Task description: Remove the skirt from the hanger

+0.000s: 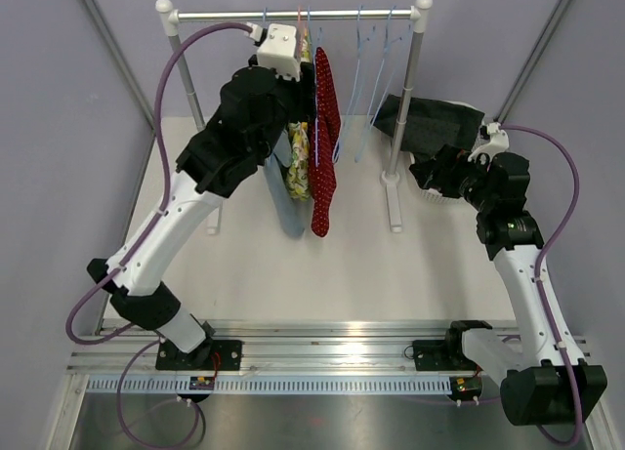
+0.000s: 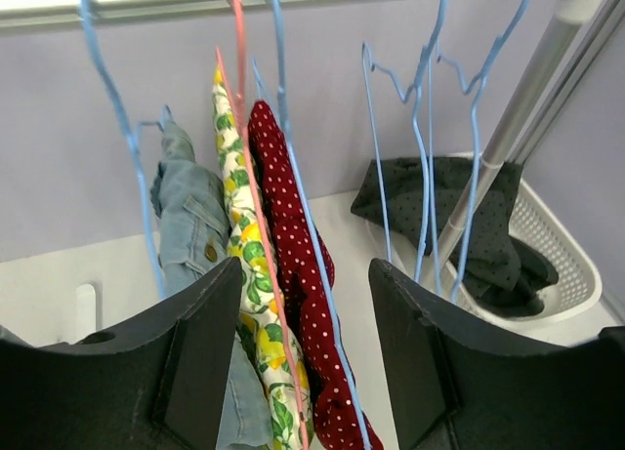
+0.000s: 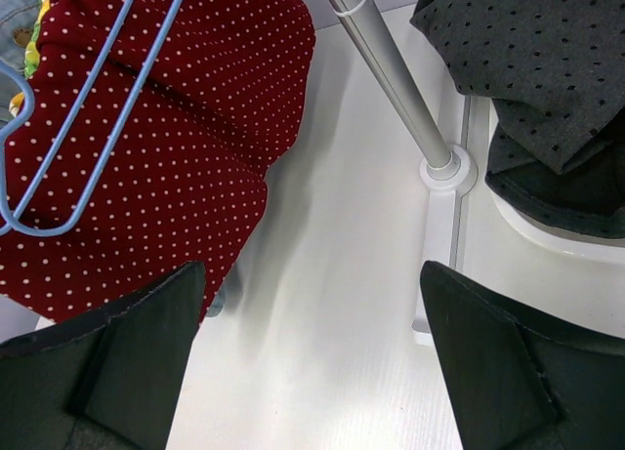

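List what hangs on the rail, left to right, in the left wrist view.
Denim garment → yellow floral garment → red polka-dot garment → empty blue hangers.

skirt (image 1: 324, 147): dark red cloth with small white dots, soft and gathered into lengthwise folds.
skirt state: on its hanger, not freed; it hangs as one long narrow drape, edge-on to the top camera.
skirt position: near the middle of the rail (image 1: 293, 15), pressed against the yellow floral garment (image 1: 299, 162) on its left; whether its lower end touches the table cannot be told.
hanger (image 2: 312, 247): thin light-blue wire, hooked over the rail at the top.
hanger pose: hangs upright, its wire running down across the red cloth, which bunches around it.
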`<state>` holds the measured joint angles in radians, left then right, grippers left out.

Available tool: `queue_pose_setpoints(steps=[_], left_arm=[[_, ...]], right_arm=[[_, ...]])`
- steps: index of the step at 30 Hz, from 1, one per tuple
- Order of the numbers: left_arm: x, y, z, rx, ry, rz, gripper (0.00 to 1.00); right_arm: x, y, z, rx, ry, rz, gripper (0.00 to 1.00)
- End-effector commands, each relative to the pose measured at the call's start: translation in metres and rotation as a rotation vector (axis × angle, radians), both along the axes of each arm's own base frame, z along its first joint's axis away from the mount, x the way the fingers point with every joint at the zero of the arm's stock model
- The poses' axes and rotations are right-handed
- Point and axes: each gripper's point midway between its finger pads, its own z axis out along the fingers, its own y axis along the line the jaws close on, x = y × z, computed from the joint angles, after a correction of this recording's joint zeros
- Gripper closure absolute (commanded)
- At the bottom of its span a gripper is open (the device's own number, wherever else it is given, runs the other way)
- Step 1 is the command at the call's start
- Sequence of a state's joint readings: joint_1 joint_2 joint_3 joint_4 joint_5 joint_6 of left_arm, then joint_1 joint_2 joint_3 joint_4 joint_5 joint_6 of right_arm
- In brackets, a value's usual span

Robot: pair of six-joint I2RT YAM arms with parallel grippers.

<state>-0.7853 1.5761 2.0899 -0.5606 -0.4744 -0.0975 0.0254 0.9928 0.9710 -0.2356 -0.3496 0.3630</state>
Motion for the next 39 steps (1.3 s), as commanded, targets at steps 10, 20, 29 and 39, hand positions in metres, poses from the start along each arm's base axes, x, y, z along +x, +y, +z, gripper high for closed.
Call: queue_pose_setpoints(steps=[10, 20, 29, 39], left_arm=[[0.033, -0.034, -0.024, 0.048, 0.032, -0.051, 0.43], [0.059, -0.043, -0.057, 0.062, 0.086, -0.023, 0.5], [0.083, -0.039, -0.076, 0.054, 0.132, -0.003, 0.84], [0.068, -0.026, -0.04, 0.038, 0.082, -0.017, 1.0]], right_arm=[[-0.002, -0.001, 0.004, -0.016, -0.015, -0.011, 0.01], [0.002, -0.003, -0.005, -0.028, -0.001, -0.019, 0.01], [0.005, -0.004, -0.012, -0.037, 0.005, -0.023, 0.0], [0.006, -0.003, 0.001, -0.034, -0.025, -0.017, 0.01]])
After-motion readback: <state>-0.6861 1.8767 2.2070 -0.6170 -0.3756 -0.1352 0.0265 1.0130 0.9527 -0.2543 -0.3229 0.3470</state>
